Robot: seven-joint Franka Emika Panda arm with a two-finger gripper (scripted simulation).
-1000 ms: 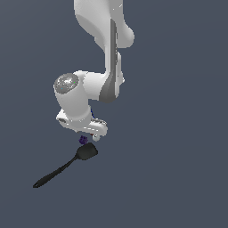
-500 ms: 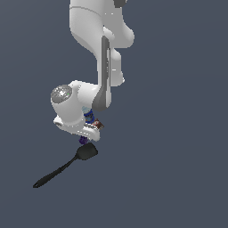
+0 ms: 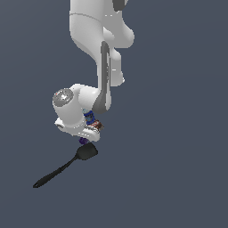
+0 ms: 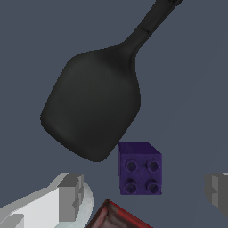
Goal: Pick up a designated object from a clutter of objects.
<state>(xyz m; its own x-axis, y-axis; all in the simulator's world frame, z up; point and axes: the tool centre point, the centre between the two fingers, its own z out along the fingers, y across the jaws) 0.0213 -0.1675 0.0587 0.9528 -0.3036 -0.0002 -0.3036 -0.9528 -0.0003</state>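
Note:
The designated object is a small dark purple studded block (image 4: 140, 168); in the exterior view only a sliver of it (image 3: 83, 141) shows under the hand. My gripper (image 4: 144, 193) is open, its grey fingertips (image 4: 70, 197) standing either side of the block and apart from it. In the exterior view the gripper (image 3: 84, 136) is low over the clutter. The black spatula's blade (image 4: 93, 104) lies right beside the block; its handle (image 3: 53, 173) runs toward the exterior view's left. The blue can (image 3: 89, 117) and brown-red packet (image 3: 98, 126) peek from behind the hand. The balls are hidden.
A corner of the brown-red packet (image 4: 113, 217) lies close by the purple block in the wrist view. The arm's white links (image 3: 95, 40) rise above the clutter. The floor is plain dark grey.
The arm has swung lower and toward the exterior view's left, bringing the hand down over the purple block. The blue can and packet have come into view behind it.

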